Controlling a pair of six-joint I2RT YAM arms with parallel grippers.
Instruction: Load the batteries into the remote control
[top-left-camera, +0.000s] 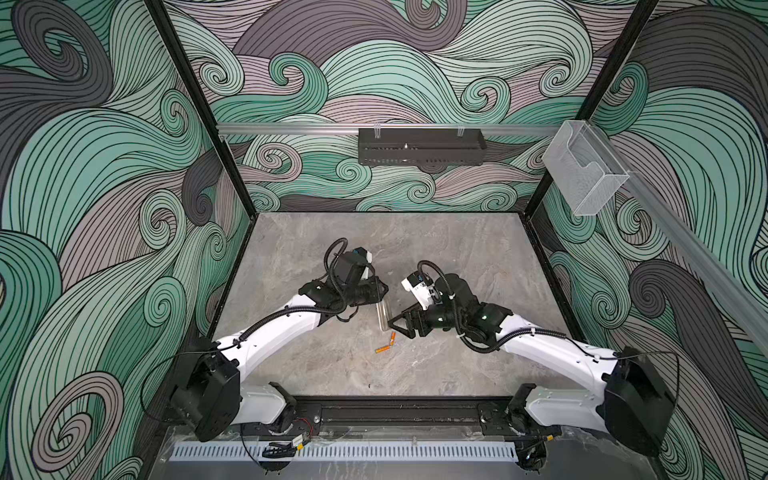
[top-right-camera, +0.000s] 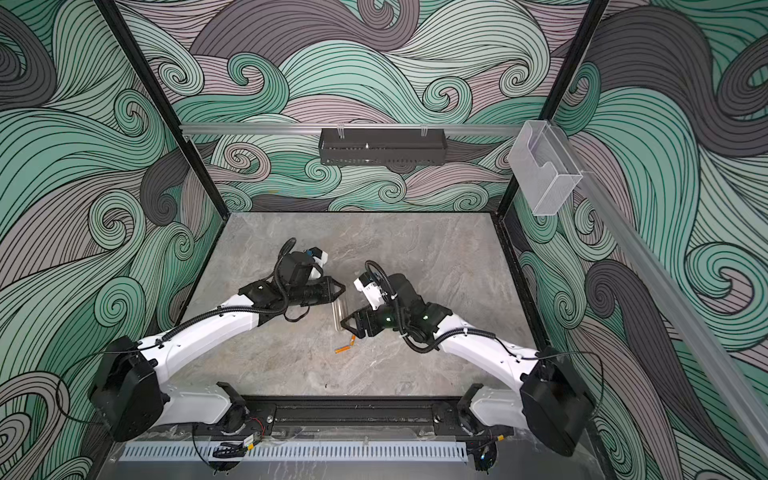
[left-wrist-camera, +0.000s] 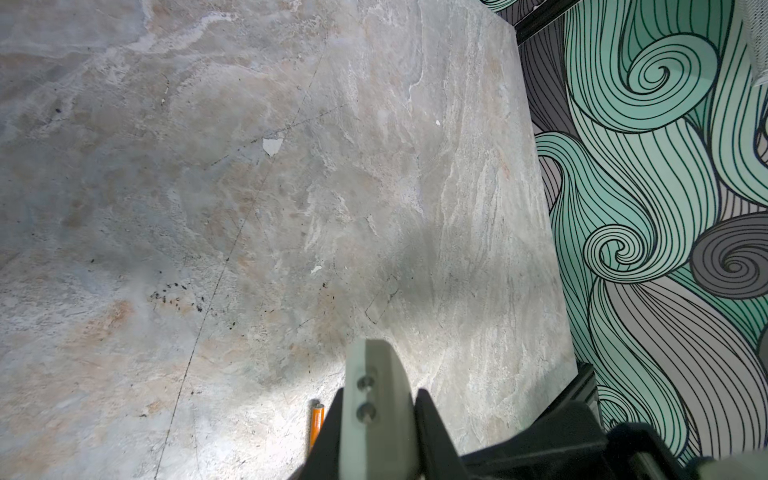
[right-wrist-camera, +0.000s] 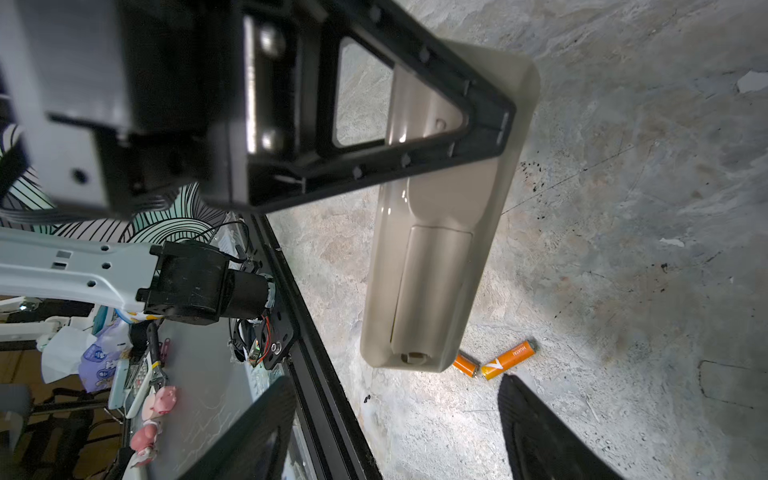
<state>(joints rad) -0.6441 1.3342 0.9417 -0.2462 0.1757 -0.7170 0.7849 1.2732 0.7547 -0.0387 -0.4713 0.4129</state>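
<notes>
We see a grey marbled stone tabletop (top-left-camera: 457, 257) inside walls of green and grey swirls, and 2 white-and-black robot arms reaching in from the near rail toward its middle. The left gripper (top-left-camera: 383, 292) is clenched on one end of the slim pale rectangular plastic remote control (top-left-camera: 384, 316), whose plain back, with its long compartment cover in place, faces the right wrist camera (right-wrist-camera: 432, 270). We cannot tell whether the remote control's free end touches the stone. The right gripper (top-left-camera: 400, 329) sits just beside that free end, its black fingers (right-wrist-camera: 540, 432) spread wide and grasping nothing. The 2 small orange cylindrical batteries (top-left-camera: 382, 348) with silvery ends lie on the tabletop close to the remote control's free end, nearly end to end at an angle (right-wrist-camera: 509, 359), apart from both grippers. 1 of them shows in the left wrist view (left-wrist-camera: 316, 419).
</notes>
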